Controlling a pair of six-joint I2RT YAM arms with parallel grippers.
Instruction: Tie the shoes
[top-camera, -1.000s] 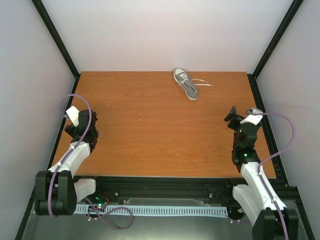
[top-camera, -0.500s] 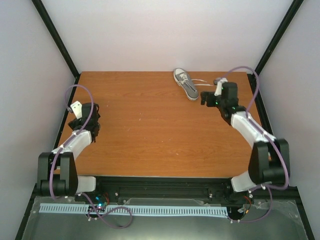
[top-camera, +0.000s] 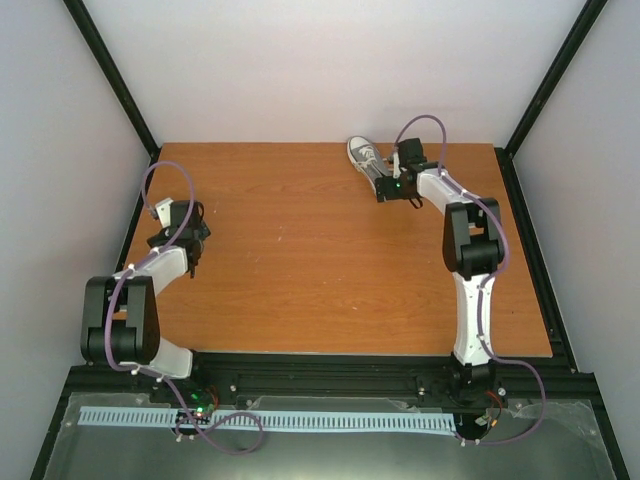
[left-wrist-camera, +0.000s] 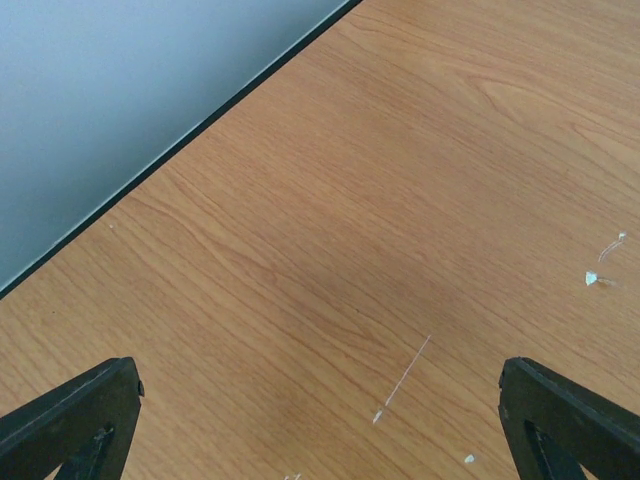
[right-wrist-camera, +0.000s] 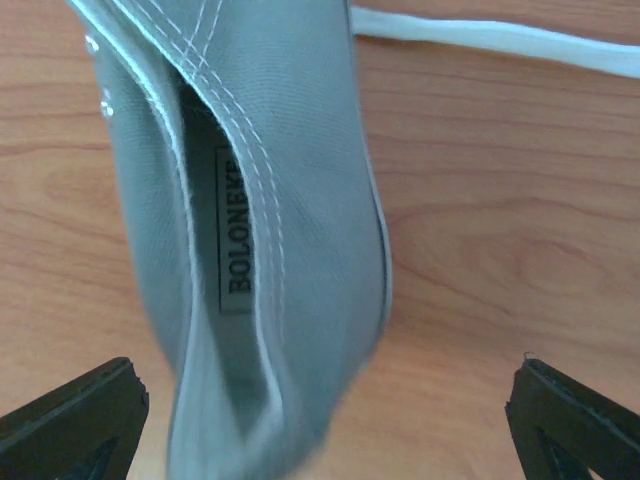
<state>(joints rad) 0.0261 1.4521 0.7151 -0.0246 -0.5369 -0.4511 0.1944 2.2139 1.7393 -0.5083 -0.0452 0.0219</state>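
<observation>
The grey shoe (top-camera: 362, 155) with a white toe cap lies at the back of the table, right of centre. My right gripper (top-camera: 388, 192) is stretched out to its heel end and covers that end from above. In the right wrist view the grey heel (right-wrist-camera: 270, 200) lies between my wide-open right gripper (right-wrist-camera: 325, 440) fingers, which do not touch it. A white lace (right-wrist-camera: 500, 40) trails across the wood past the shoe. My left gripper (top-camera: 190, 240) hovers near the table's left edge, open (left-wrist-camera: 320, 430) over bare wood.
The wooden table (top-camera: 300, 250) is boxed in by pale walls and black frame posts. The left wall edge (left-wrist-camera: 170, 150) runs close to my left gripper. Small white scratches (left-wrist-camera: 405, 380) mark the wood.
The right arm swung from the near right side out to the back of the table and reached the shoe's heel. The left arm drew slightly back and right. Both grippers stayed open.
</observation>
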